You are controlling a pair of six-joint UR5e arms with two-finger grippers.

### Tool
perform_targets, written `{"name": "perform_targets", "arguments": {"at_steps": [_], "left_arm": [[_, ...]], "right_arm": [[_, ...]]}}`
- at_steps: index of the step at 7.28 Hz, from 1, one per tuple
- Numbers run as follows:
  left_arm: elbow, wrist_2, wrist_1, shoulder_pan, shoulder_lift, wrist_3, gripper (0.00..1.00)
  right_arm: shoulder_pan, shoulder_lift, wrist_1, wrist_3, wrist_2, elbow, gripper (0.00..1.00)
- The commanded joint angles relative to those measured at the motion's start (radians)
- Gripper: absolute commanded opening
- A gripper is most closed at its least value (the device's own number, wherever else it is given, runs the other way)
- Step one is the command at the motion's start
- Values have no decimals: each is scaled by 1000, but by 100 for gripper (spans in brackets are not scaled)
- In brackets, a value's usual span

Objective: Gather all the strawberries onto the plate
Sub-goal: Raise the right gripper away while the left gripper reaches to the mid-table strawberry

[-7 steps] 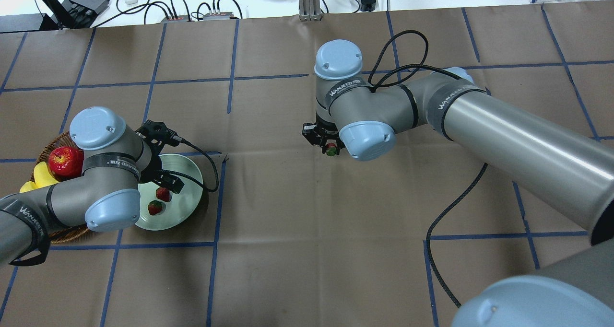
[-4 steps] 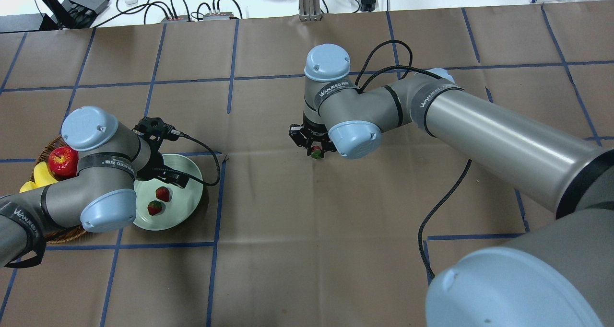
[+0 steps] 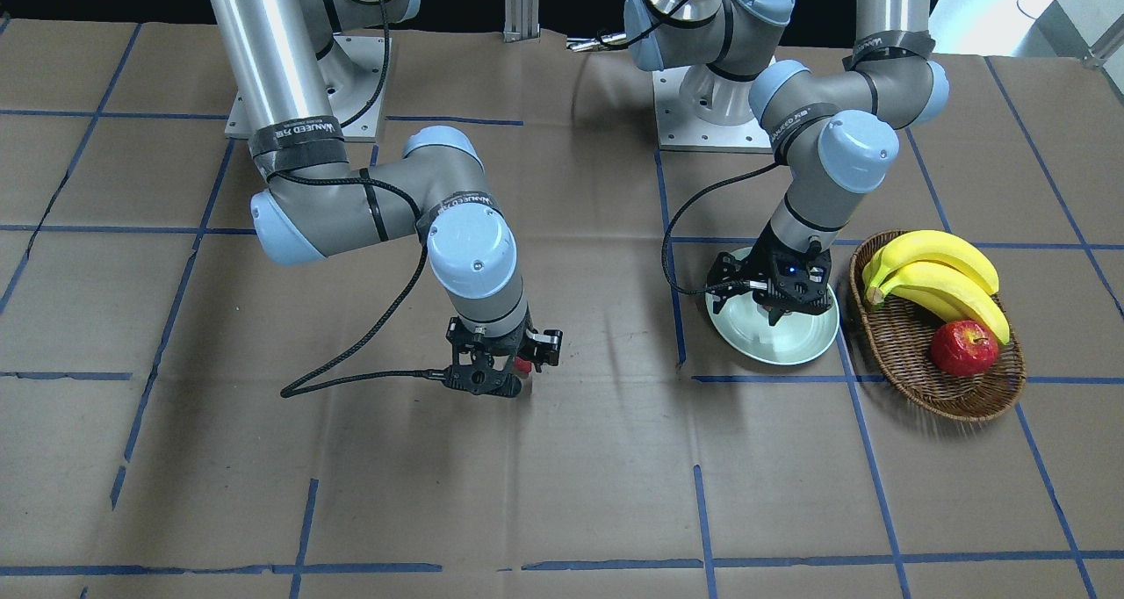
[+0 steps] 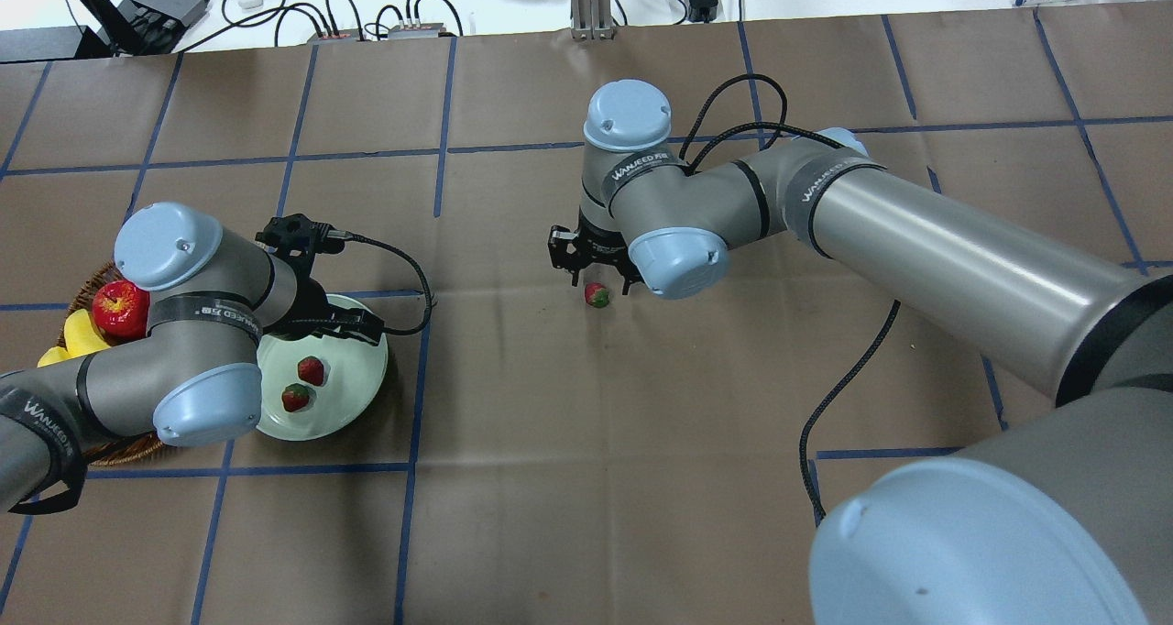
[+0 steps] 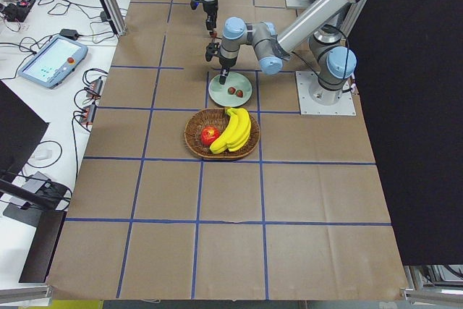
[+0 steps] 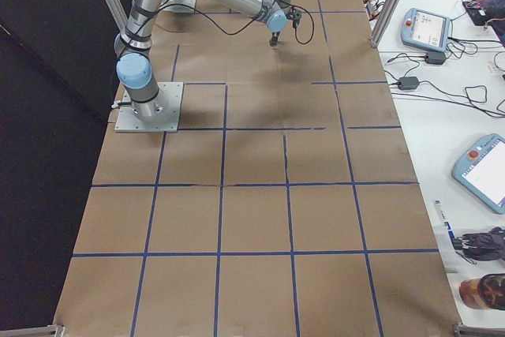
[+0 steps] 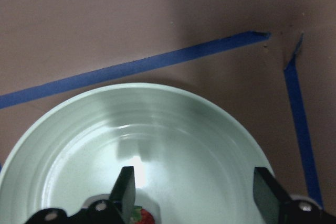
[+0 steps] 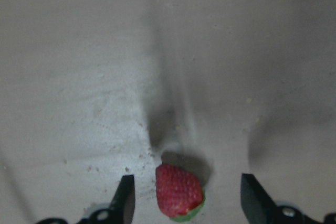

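Two strawberries lie in the pale green plate, which also shows in the front view. My left gripper hangs open and empty just above the plate, and a strawberry tip shows by its left finger. The third strawberry lies on the brown paper mid-table. My right gripper is open right over it. In the right wrist view the strawberry lies between the spread fingers without touching them.
A wicker basket with bananas and a red apple stands against the plate on the robot's left. The right arm's black cable trails over the table. Cables and boxes lie beyond the far edge.
My right gripper carried the strawberry to the left, then opened; the strawberry now lies on the table under it. My left gripper turned a little over the plate.
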Motion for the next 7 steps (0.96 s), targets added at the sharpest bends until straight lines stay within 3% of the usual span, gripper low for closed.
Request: {"name": "perform_targets", "arguments": {"at_steps": [1, 4, 7], "left_arm": [[3, -20, -2, -83, 15, -173, 99], [102, -24, -34, -309, -17, -544, 99], [312, -63, -42, -500, -231, -842, 99]], "right_arm": [[-46, -104, 168, -34, -16, -46, 100], [-158, -282, 552, -208, -69, -136, 100], [-314, -474, 704, -523, -89, -102, 100]]}}
